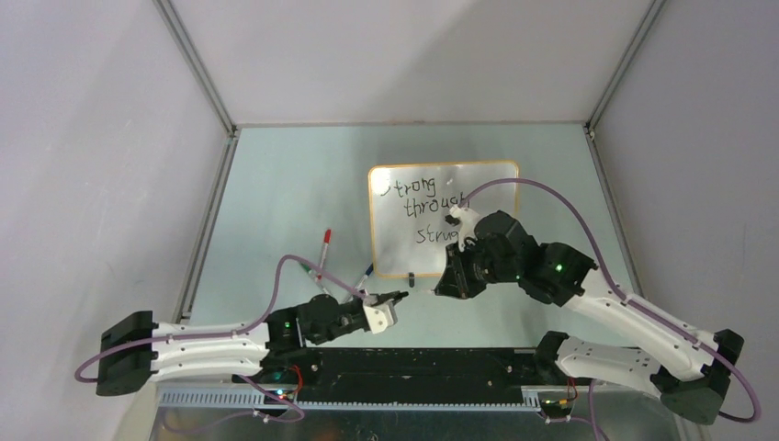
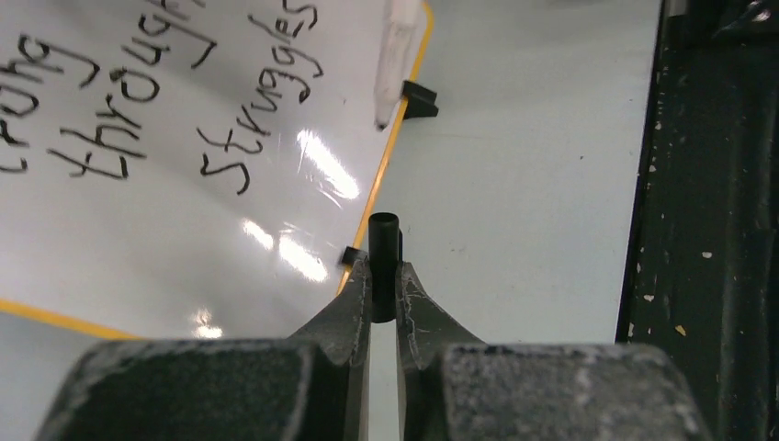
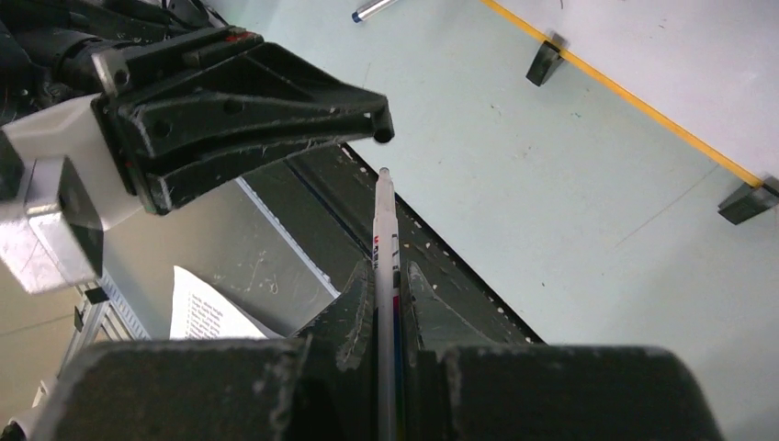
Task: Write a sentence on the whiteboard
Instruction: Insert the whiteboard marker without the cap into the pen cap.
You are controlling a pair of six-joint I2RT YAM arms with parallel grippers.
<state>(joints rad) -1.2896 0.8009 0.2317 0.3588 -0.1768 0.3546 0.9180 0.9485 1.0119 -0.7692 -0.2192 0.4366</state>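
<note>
The whiteboard (image 1: 487, 184) lies flat mid-table, with the black handwritten sentence (image 1: 427, 197) on it in three staggered lines. In the left wrist view the sentence (image 2: 138, 138) reads "Strong through Struggles" on the whiteboard (image 2: 165, 248). My left gripper (image 2: 384, 268) is shut on a short black marker cap (image 2: 384, 248), just off the board's near rim. My right gripper (image 3: 386, 271) is shut on a thin white marker (image 3: 384, 230). Its tip points at the cap (image 3: 384, 135) in the left gripper (image 3: 372, 115), a small gap away. From above, the grippers (image 1: 400, 298) (image 1: 445, 283) face each other.
Three loose pens lie left of the board: a red-capped one (image 1: 324, 246), a green one (image 1: 312, 276) and a blue one (image 1: 365, 276). Two black clip feet (image 3: 544, 62) (image 3: 746, 202) sit on the board's near rim. The black base rail (image 1: 413, 363) runs along the near edge.
</note>
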